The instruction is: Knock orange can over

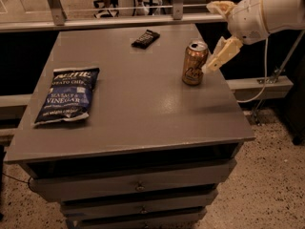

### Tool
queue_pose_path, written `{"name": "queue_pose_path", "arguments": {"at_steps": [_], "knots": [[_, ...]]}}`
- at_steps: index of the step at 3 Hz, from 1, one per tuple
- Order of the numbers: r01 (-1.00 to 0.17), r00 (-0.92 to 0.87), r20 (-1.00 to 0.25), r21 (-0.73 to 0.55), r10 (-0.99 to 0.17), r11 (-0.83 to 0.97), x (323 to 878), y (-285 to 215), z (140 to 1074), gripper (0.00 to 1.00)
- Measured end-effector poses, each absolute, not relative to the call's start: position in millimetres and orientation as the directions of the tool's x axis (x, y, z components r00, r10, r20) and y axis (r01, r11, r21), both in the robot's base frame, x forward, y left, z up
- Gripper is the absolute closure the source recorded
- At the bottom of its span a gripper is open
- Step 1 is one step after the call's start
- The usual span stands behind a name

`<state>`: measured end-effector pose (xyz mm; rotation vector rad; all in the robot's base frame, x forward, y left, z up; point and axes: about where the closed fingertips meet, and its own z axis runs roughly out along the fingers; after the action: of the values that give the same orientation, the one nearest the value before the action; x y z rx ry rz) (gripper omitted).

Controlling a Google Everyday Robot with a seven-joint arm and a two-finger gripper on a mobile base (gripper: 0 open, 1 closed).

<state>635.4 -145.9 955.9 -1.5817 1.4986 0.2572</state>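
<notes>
**Arm pose.** The arm (281, 8) enters from the upper right corner and reaches left over the bench's far right corner. The end effector (211, 36) hangs just above and to the right of the can (195, 63), off the bench surface. Its fingers are spread wide apart — open, gripping nothing. One finger (220, 6) points left at the level of the rear rail. The other (221, 55) slants down and left, with its tip at the can's right side, about mid-height. You cannot tell whether that tip touches the can or stops just beside it.

**Task item.** The can stands upright on the bench (143, 123), in the far right quarter. It is near the right edge and well apart from the front edge.

**Edges and room.** To the left of the can and in front of it, open bench top runs to the front edge. A bag (66, 95) lies flat near the left edge, well apart from the can. A small black item (145, 38) lies near the rear edge, apart from both bag and can. Behind the bench a rail (95, 23) runs across. To the right, the top drops off to the floor (276, 175) — a cable (264, 61) hangs there below the arm. Drawers (138, 187) fill the front beneath the top.
</notes>
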Motion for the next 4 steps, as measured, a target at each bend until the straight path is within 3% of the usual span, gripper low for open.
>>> {"name": "queue_pose_path", "arguments": {"at_steps": [2,4], "knots": [[-0.937,0.095,-0.827,-0.262,-0.555,0.229,664,-156,915,0.00],[-0.982,0.041,-0.860,-0.129,-0.508,0.138,646,-135,873,0.00]]}}
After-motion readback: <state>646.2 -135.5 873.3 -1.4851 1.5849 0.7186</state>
